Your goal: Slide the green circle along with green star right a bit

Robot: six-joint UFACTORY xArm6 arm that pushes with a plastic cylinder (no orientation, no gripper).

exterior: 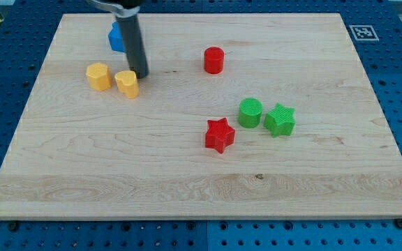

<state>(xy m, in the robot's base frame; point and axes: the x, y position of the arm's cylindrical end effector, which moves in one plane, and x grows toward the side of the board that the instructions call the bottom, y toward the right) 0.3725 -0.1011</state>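
The green circle (250, 112) stands on the wooden board, right of centre. The green star (280, 120) sits just to its right, close beside it. My rod comes down from the view's top left and my tip (142, 74) rests on the board far to the left of both green blocks, just above and right of a yellow block (127, 83).
A red star (219, 134) lies just below-left of the green circle. A red cylinder (213, 60) stands above centre. A yellow hexagon-like block (98, 76) is at left. A blue block (116, 37) is partly hidden behind the rod. The board's right edge (379, 104) is beyond the star.
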